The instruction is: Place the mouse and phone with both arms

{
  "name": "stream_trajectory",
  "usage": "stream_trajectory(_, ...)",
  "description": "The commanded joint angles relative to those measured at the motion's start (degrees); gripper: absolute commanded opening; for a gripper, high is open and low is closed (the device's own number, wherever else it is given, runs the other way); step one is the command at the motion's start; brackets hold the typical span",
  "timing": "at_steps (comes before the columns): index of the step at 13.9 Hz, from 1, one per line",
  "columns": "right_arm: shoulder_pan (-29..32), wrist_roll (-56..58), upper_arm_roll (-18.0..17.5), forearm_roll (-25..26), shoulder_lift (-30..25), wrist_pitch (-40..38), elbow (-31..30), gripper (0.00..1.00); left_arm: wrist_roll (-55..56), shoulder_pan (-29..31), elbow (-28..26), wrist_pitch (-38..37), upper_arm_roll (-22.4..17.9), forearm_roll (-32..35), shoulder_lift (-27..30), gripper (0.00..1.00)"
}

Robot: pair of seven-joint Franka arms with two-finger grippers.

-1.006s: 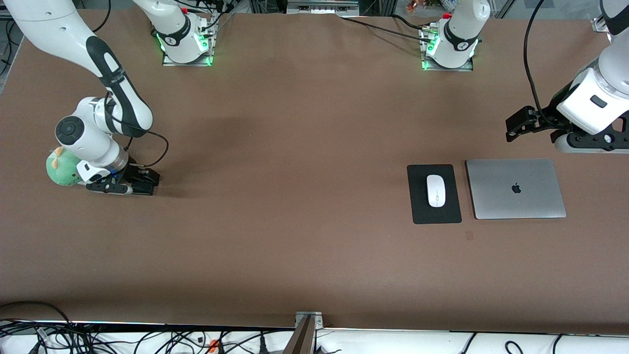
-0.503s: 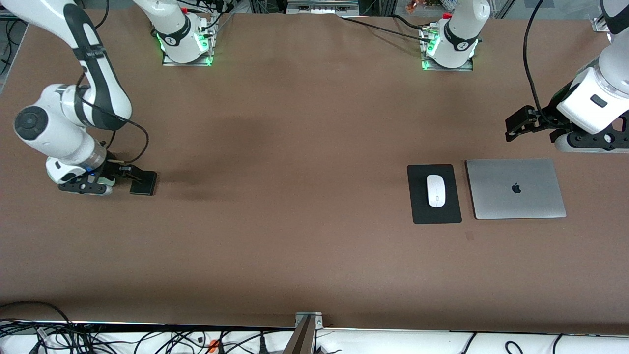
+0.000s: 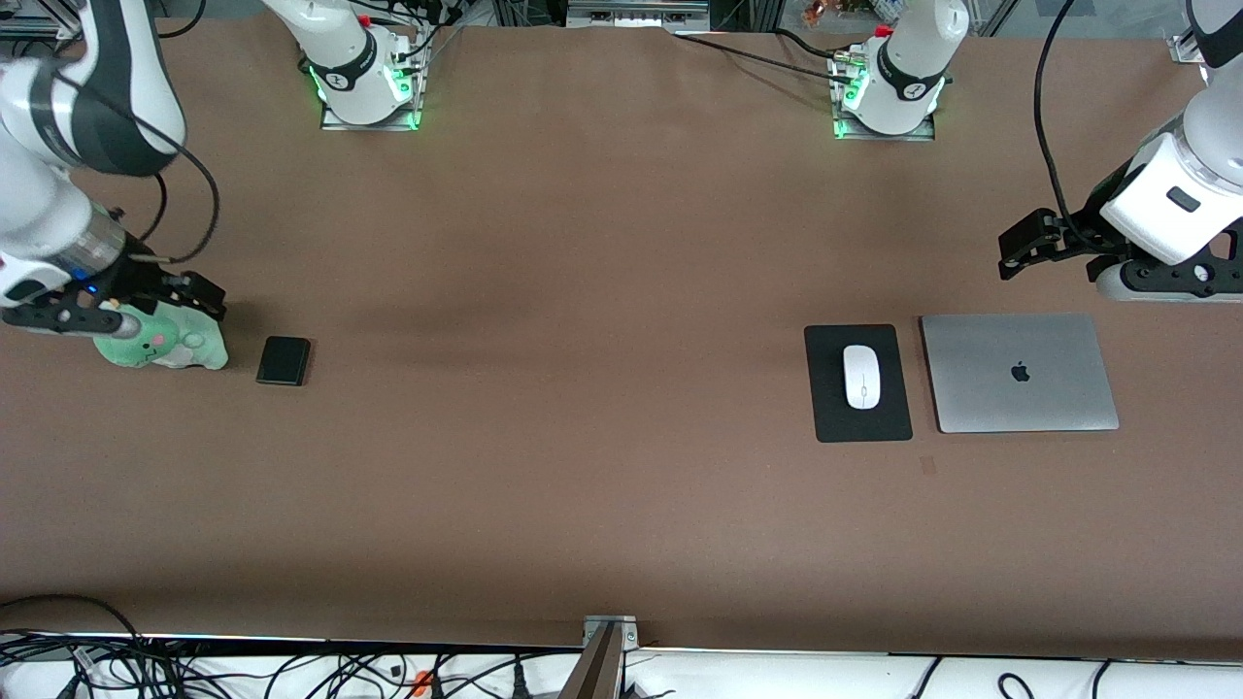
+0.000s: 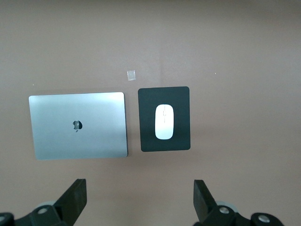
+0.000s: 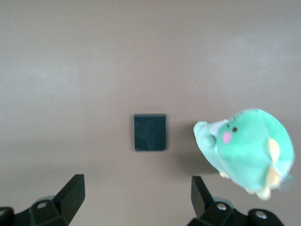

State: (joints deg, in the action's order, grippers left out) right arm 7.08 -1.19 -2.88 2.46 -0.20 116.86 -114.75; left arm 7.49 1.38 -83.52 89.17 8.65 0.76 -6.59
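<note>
The white mouse (image 3: 861, 377) lies on a black mouse pad (image 3: 827, 413) beside a closed silver laptop (image 3: 1018, 372), toward the left arm's end of the table. The left wrist view shows the mouse (image 4: 164, 122) too. The black phone (image 3: 284, 360) lies flat on the table toward the right arm's end; it also shows in the right wrist view (image 5: 150, 132). My right gripper (image 3: 202, 294) is open and empty, raised over a green plush toy (image 3: 160, 342) beside the phone. My left gripper (image 3: 1022, 250) is open and empty, held up over the table beside the laptop.
The plush toy (image 5: 247, 148) sits close to the phone, on the side toward the table's end. The laptop (image 4: 77, 125) and pad (image 4: 146, 139) lie side by side. A small tape patch (image 3: 928, 466) marks the table nearer the front camera than the pad.
My right gripper has risen, uncovering the phone. The phone stays put. The left arm has not moved.
</note>
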Motion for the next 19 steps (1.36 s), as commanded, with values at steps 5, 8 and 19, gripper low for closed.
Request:
stream_trajectory(5,-6.4,1.0,4.4,-1.2,-0.1,-22.5,19.6,1.0,0.2,-0.2,0.4,-0.5,-0.5,-1.2,0.5,1.0)
stream_trajectory(8,-8.3,0.9,5.6,-1.2,-1.6,-24.6,19.6,1.0,0.2,-0.2,0.4,-0.5,-0.5,-1.2,0.5,1.0)
stream_trajectory(19,-8.1,-0.1,5.3,-1.2,-2.4,-27.1,19.7,1.0,0.2,-0.2,0.4,-0.5,-0.5,-1.2,0.5,1.0)
